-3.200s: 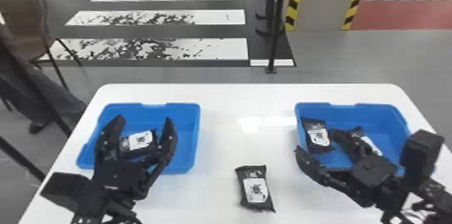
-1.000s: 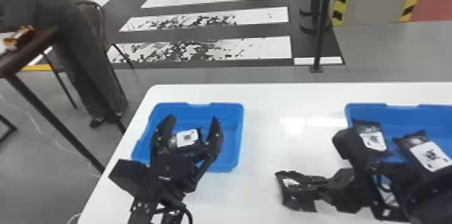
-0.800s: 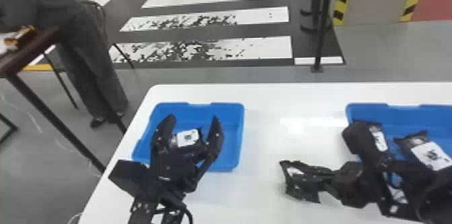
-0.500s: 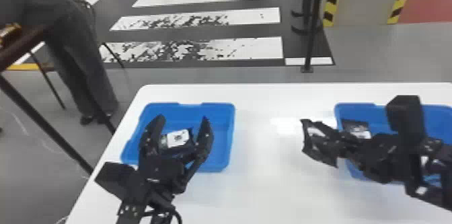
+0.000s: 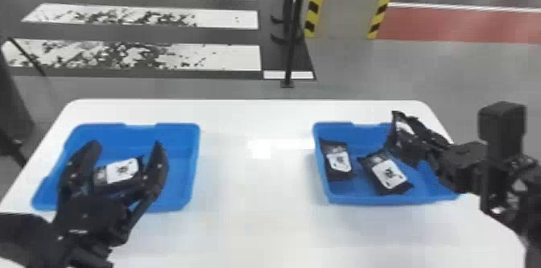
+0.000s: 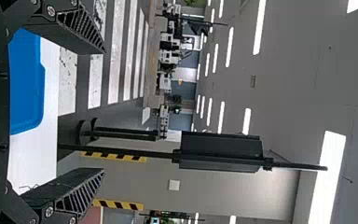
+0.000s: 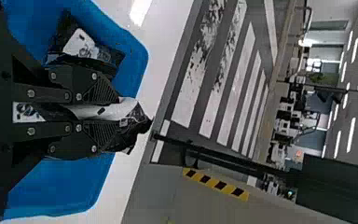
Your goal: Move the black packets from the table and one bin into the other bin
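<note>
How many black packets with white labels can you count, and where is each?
4: first black packet in the left blue plastic bin; second and third in the right blue bin; fourth held in the right pincer, over that bin. More may be hidden.

Black packet pinched in the right gripper, in front of a blue bin.
The two fingers close on its black-and-white wrapping, and one crumpled end sticks out past their tips; a second packet lies in the bin, beside the white table top's bare strip.
</note>
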{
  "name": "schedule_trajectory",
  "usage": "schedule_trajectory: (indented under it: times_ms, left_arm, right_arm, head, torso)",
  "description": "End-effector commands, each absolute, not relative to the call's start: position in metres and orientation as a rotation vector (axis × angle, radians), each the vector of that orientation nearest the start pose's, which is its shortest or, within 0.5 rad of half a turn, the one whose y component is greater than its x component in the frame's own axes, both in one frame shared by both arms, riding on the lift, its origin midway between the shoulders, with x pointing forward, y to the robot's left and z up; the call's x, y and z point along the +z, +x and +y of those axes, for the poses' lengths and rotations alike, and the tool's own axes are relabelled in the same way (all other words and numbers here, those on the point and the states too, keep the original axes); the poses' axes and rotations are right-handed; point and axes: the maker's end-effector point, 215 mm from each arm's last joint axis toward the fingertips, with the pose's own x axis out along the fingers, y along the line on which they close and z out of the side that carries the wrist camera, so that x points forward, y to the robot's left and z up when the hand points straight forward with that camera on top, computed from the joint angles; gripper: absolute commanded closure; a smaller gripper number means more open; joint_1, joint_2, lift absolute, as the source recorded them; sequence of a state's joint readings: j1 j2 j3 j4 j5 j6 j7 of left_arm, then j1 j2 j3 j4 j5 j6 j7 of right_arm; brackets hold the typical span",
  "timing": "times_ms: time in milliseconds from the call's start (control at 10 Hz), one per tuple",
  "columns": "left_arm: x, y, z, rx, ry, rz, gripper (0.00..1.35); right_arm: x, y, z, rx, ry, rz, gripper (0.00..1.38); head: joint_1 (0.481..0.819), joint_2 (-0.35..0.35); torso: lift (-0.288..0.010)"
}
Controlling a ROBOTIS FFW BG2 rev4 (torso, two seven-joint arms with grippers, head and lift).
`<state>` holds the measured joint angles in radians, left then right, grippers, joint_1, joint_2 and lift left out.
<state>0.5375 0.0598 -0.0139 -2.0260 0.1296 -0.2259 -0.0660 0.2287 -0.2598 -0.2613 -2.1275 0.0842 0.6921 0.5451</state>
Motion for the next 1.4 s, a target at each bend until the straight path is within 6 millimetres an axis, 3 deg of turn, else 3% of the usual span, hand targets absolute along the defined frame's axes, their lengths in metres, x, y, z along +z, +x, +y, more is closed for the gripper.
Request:
schedule_trajectory:
  times_ms: [0,200,300,500,700,900,1000,1200,1300]
  left_arm:
    - [-0.296,0.43,0.217,-0.093,-0.082,-0.144,0.14]
    - [-0.295,0.43,0.217,-0.093,-0.082,-0.146,0.13]
    - [-0.295,0.43,0.217,-0.093,-0.08,-0.146,0.13]
    - [-0.296,0.43,0.216,-0.096,-0.08,-0.143,0.13]
    - [-0.297,0.431,0.214,-0.098,-0.081,-0.138,0.13]
    - [-0.299,0.432,0.215,-0.097,-0.076,-0.133,0.13]
    - [-0.302,0.432,0.217,-0.094,-0.074,-0.124,0.14]
    - [-0.311,0.438,0.221,-0.095,-0.047,-0.09,0.14]
    - [-0.329,0.453,0.236,-0.137,0.059,-0.006,0.14]
  right_arm:
    - [-0.367,0.496,-0.358,0.211,-0.228,0.448,0.96]
    - [-0.372,0.495,-0.344,0.252,-0.19,0.398,0.17]
    - [-0.363,0.491,-0.33,0.279,-0.167,0.344,0.05]
    - [-0.341,0.466,-0.297,0.328,-0.088,0.223,0.15]
    - [-0.324,0.438,-0.275,0.355,-0.014,0.136,0.16]
    - [-0.334,0.409,-0.261,0.373,0.063,0.159,0.16]
    - [-0.328,0.4,-0.259,0.378,0.107,0.12,0.16]
    - [-0.333,0.398,-0.259,0.376,0.149,0.11,0.16]
    - [-0.336,0.398,-0.253,0.39,0.155,0.115,0.16]
  head:
    - [0.695,-0.142]
    - [0.695,-0.165]
    - [0.695,-0.161]
    - [0.695,-0.134]
    - [0.695,-0.105]
    - [0.695,-0.08]
    - [0.695,-0.07]
    - [0.695,-0.059]
    - [0.695,-0.059]
  torso:
    - [-0.11]
    - [-0.11]
    - [-0.11]
    - [-0.11]
    - [-0.11]
    - [-0.11]
    - [-0.11]
    - [-0.11]
    - [-0.11]
